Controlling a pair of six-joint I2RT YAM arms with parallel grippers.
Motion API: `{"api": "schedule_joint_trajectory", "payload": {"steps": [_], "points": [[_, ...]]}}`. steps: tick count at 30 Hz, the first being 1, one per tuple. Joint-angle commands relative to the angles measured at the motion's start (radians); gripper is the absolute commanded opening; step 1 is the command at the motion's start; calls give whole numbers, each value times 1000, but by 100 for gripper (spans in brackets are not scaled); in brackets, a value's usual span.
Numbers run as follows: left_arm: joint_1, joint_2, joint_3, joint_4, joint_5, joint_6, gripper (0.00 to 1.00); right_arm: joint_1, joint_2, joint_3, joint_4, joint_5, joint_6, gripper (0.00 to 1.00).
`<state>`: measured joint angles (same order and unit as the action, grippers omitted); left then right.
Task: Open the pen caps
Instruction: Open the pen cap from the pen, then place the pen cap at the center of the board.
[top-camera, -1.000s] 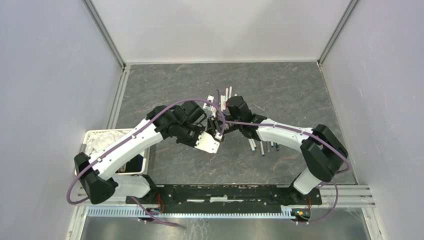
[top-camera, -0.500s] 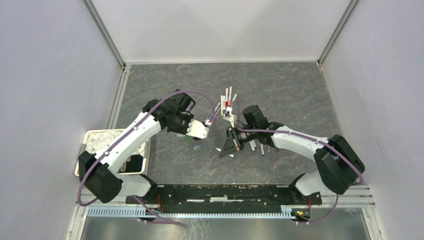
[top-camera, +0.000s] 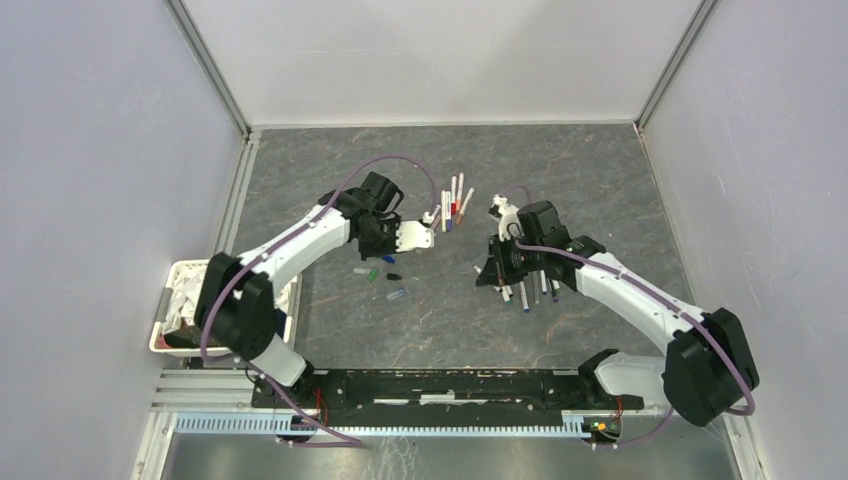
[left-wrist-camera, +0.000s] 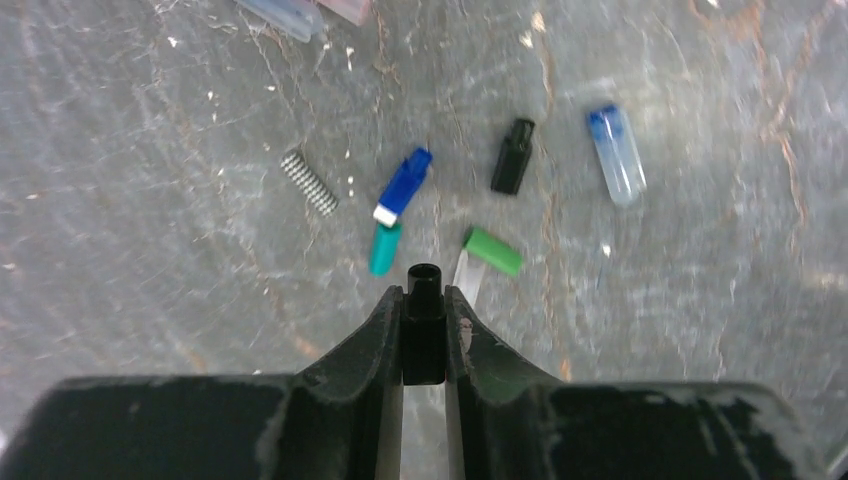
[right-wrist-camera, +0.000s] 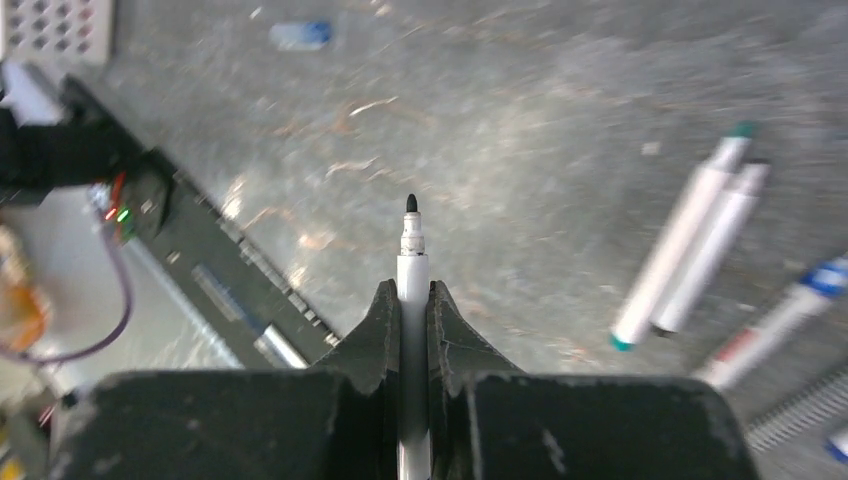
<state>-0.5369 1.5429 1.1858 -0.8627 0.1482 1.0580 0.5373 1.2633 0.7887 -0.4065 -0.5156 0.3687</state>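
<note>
Item one: my left claw (left-wrist-camera: 424, 299), pinching a black pen cap (left-wrist-camera: 424, 283) above the surface (left-wrist-camera: 150, 220). Loose beneath it: blue cap (left-wrist-camera: 404, 186), teal cap (left-wrist-camera: 384, 248), green cap (left-wrist-camera: 492, 251), second black cap (left-wrist-camera: 512, 156) (also a small patterned cap). Item two: my right claw (right-wrist-camera: 411, 296), clamped on an uncapped white pen (right-wrist-camera: 411, 250), black tip bare. Spare pens (right-wrist-camera: 690, 240) lie on the surface nearby.

We find no text, number or brand that we can read in any view. A reddish patch on one pen (right-wrist-camera: 757, 337) lying at the right of the right wrist view is too blurred to read.
</note>
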Motion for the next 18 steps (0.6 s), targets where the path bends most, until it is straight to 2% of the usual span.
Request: {"api": "schedule_joint_trajectory", "payload": {"steps": [1, 4, 7, 10, 14, 18], "points": [[-18, 88, 8, 163, 76, -199, 7, -13, -74, -9, 20, 314, 0, 0], [-30, 140, 11, 220, 63, -238, 8, -16, -91, -30, 28, 445, -10, 0], [-31, 181, -1, 257, 28, -258, 11, -17, -97, -67, 58, 509, -6, 0], [-32, 192, -38, 277, -6, -259, 21, -19, -89, -100, 88, 571, 13, 0], [-32, 175, -74, 290, -21, -258, 29, -20, -66, -108, 121, 635, 20, 0], [-32, 155, -73, 291, -9, -281, 43, -19, -27, -101, 159, 649, 27, 0]]}}
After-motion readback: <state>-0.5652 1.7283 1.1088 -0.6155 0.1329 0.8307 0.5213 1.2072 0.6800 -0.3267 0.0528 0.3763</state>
